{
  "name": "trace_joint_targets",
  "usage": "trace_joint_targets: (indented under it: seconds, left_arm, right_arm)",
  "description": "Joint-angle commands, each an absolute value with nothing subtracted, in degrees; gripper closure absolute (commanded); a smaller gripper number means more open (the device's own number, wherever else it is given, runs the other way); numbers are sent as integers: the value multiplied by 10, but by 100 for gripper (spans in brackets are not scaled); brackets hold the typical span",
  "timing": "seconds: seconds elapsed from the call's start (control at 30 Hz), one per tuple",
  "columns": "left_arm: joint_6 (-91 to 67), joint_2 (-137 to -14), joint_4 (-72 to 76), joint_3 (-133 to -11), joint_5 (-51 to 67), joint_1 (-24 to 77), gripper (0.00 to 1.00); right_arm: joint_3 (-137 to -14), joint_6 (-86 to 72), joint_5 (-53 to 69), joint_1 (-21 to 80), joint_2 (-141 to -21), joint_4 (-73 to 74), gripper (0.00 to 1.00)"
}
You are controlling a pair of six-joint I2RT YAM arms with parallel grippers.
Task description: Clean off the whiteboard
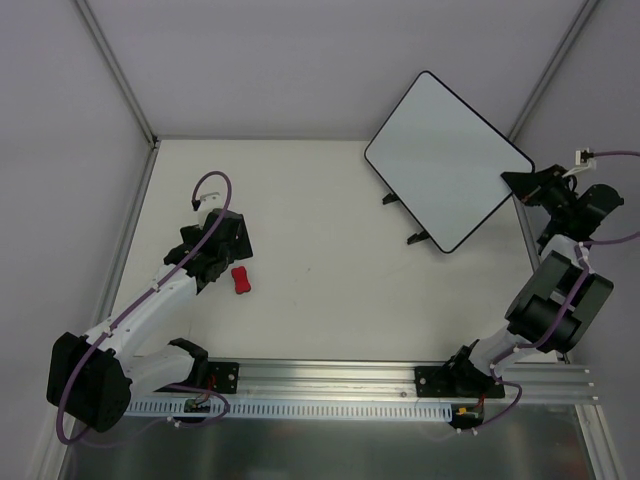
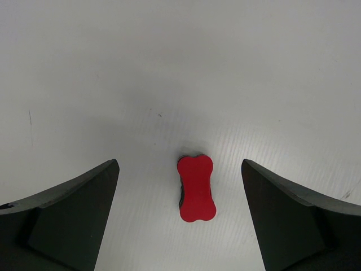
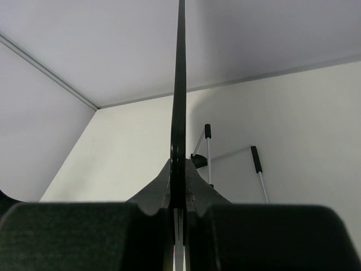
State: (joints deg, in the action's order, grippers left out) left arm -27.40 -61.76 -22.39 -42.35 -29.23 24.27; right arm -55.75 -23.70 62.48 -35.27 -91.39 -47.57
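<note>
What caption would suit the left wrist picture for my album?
Open left gripper frames a red eraser lying on the table.

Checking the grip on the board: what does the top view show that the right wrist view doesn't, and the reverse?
Only top: the board's blank white face, and the red eraser lying by the left arm. Only right wrist: the board seen edge-on, its rim pinched between the shut right jaws. Both: the board, its stand legs and the white table.
</note>
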Motion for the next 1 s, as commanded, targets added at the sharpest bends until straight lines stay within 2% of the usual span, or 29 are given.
trace_joint_targets:
  seconds: [0.0,0.63,0.7,0.77,0.87,0.9,0.97]
  left_arm:
    - [-270,-609,-226,-425,-299,239,9]
    - [-258,-600,-226,-422,-300,239,9]
    - [-254,-601,-226,-424,-301,239,9]
    - [-252,-602,-225,-425,-301,239,9]
    - [-250,-602,-226,-426,-301,239,9]
    - [-250,-602,-226,-426,-301,239,9]
    - [-250,-601,-225,-425,-301,239,9]
  right_arm:
    - [-552,-246,623,-357,-885,-567,100]
    - [-431,-231,617,-366,-889,-631,99]
    - [-423,-229,615,-369,-888,-634,95]
    - [-414,-229,614,-373,-886,-634,85]
    - [-410,-227,615,-377,-886,-634,80]
    - [-411,-228,616,-379,-887,-634,76]
    - [-410,-229,618,-380,-888,-633,76]
